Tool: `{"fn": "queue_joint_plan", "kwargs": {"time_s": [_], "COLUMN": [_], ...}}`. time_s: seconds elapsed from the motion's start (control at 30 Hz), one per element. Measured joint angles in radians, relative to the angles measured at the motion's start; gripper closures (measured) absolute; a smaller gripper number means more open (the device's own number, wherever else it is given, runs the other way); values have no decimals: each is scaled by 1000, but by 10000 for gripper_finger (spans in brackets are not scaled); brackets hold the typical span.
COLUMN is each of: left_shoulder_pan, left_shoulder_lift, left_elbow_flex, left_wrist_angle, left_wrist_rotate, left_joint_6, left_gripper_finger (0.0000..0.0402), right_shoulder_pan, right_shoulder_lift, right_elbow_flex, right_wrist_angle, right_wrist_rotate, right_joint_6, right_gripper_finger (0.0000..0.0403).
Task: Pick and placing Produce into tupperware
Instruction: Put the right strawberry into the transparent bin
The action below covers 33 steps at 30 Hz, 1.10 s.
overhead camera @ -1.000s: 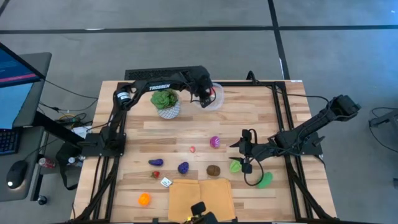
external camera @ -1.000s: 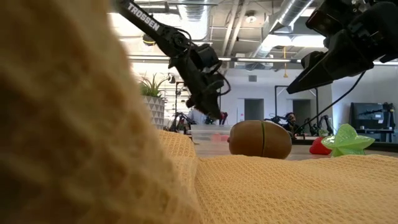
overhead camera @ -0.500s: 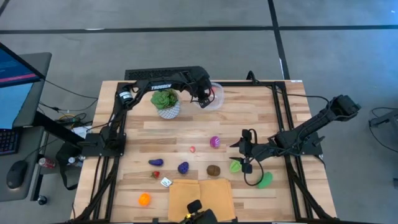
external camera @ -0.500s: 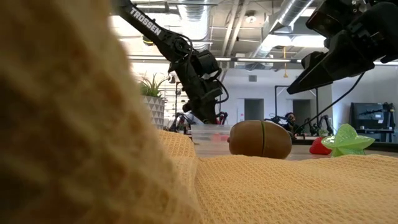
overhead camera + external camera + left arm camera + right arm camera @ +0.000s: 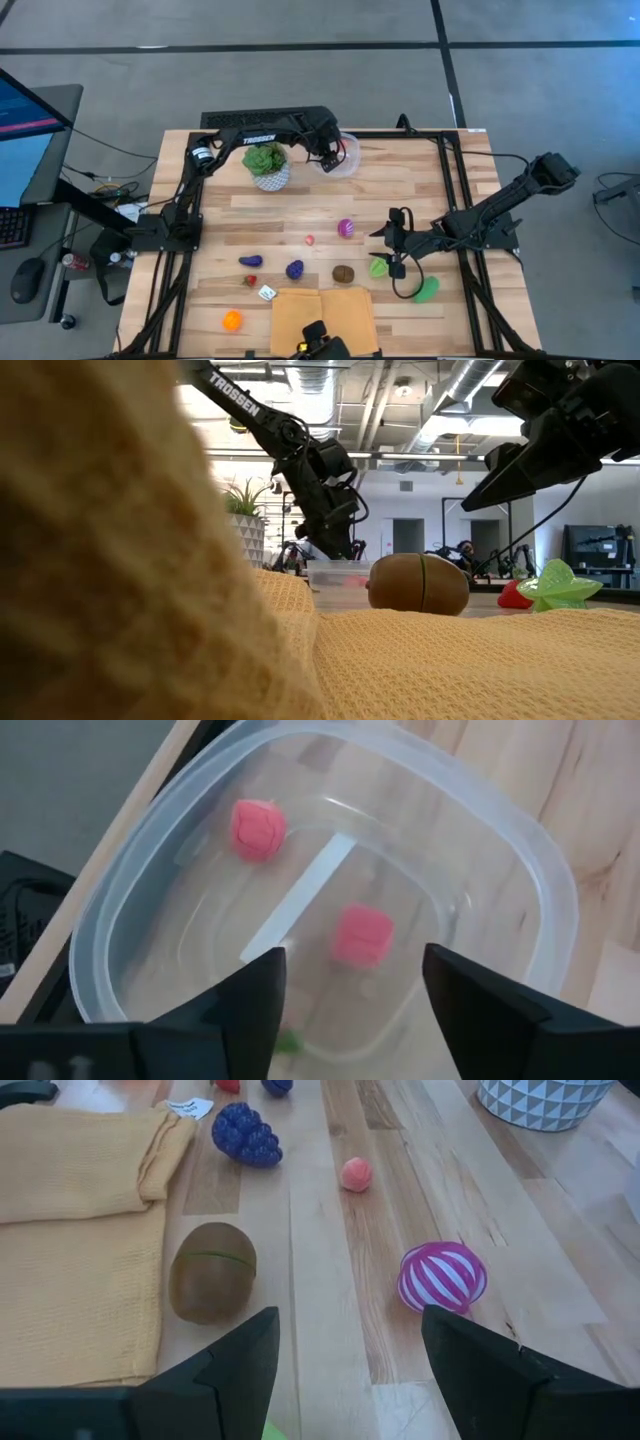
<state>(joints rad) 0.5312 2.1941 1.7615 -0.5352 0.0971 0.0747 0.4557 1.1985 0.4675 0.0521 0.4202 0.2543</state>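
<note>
The tupperware [image 5: 343, 155] is seen at the upper centre of the high view, near the table's far edge, just right of the plant pot [image 5: 270, 179]. Two pink produce pieces [image 5: 362, 934] lie inside it. The left gripper [image 5: 345, 982] is held directly over it, fingers apart and empty. At centre right, the right gripper [image 5: 345, 1348] is poised with fingers spread near a brown kiwi [image 5: 212, 1270] beside the yellow cloth [image 5: 80, 1245] and a striped purple piece [image 5: 443, 1277].

Squarish clear plastic tupperware [image 5: 520, 860]: glossy, smooth, translucent walls. Light wooden table top [image 5: 400, 190]: planked, grained, matt. Folded yellow cloth [image 5: 70, 1230]: coarse weave, matt. Brown oval toy kiwi [image 5: 212, 1270]: smooth, dull sheen. Pink-white striped ball [image 5: 442, 1277]: glossy plastic.
</note>
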Motion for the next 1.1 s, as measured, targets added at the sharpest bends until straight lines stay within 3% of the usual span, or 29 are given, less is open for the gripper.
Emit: {"fn": "queue_joint_plan", "kwargs": {"time_s": [0.37, 0.77, 0.97, 1.1], "left_shoulder_pan": [-51, -187, -261, -296], "left_shoulder_lift": [-4, -81, -239, -428], "left_elbow_flex": [189, 234, 99, -102], "left_wrist_angle": [-250, -565, -536, -433], "left_wrist_rotate": [64, 63, 22, -30], "left_joint_6": [79, 163, 153, 111], "left_gripper_finger": [168, 168, 168, 168], "right_shoulder_pan": [0, 42, 42, 42], "right_shoulder_lift": [0, 0, 0, 0], "right_elbow_flex": [0, 0, 0, 0], "right_wrist_angle": [-10, -259, -337, -394], "right_wrist_rotate": [9, 204, 217, 216], "right_joint_6": [0, 178, 244, 289], "right_gripper_finger": [133, 133, 133, 133]}}
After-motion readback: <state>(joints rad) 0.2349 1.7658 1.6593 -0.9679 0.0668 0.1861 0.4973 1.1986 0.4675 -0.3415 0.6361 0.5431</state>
